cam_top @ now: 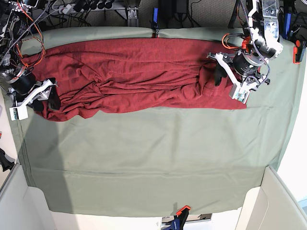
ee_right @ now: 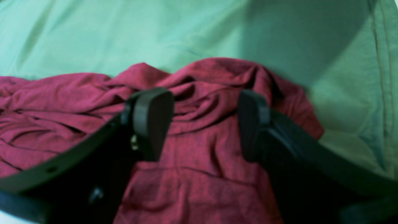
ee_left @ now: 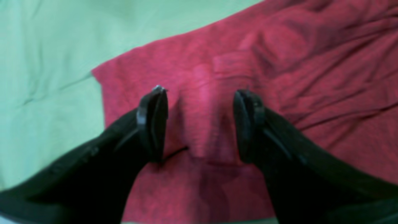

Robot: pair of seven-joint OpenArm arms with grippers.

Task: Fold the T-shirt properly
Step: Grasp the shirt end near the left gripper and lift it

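Although the T-shirt (cam_top: pixel 129 76) is laid in one long band, no neat fold is seen, and both grippers (ee_left: pixel 200 124) (ee_right: pixel 205 124) are spread, empty.

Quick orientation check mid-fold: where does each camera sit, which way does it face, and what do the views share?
Left wrist: on the left arm, looking down past the open left hand at the T-shirt.
Right wrist: on the right arm, looking past the open right hand at bunched shirt and the green table cover.
Base: overhead, facing down; both arms show at the shirt's two ends.
Shared: all three show the red shirt on the green cover.
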